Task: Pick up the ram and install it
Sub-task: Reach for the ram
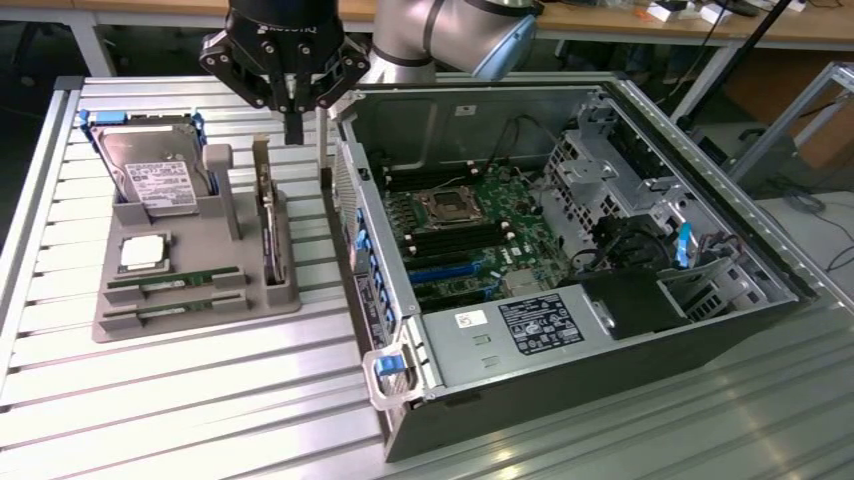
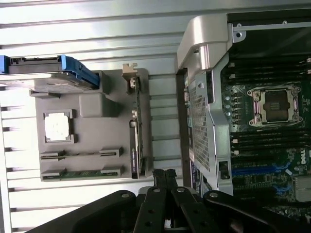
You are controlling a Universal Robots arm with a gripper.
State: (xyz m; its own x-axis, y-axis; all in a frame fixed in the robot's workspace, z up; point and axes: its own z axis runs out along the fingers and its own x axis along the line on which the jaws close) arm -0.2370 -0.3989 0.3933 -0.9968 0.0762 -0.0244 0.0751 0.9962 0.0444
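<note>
A black gripper [image 1: 294, 128] hangs above the slatted metal surface [image 1: 200, 400]. It is over the narrow gap between a grey holder [image 1: 200, 325] and an open computer case [image 1: 441, 420]. Its fingers [image 2: 159, 178] are pressed fully together and grip nothing. The arm above is cut off by the edge of the exterior view.

The ram [image 1: 176, 281] stands on edge in a slot at the end of the holder nearest the exterior camera. Its twin stick [image 1: 171, 306] is in the next slot, just beside it. Both are well apart from the fingers. Their green faces show at an angle in the exterior view, but the chips cannot be made out.

The holder also carries a hard drive [image 1: 154, 180], a square processor chip [image 1: 143, 252] and an upright expansion card [image 1: 274, 235], which is the item nearest the gripper.

Inside the case, the motherboard [image 1: 467, 230] shows a processor socket [image 1: 441, 208] flanked by dark memory slots. Those slots are empty. The gripper's body hides part of the surface in the wrist view.
</note>
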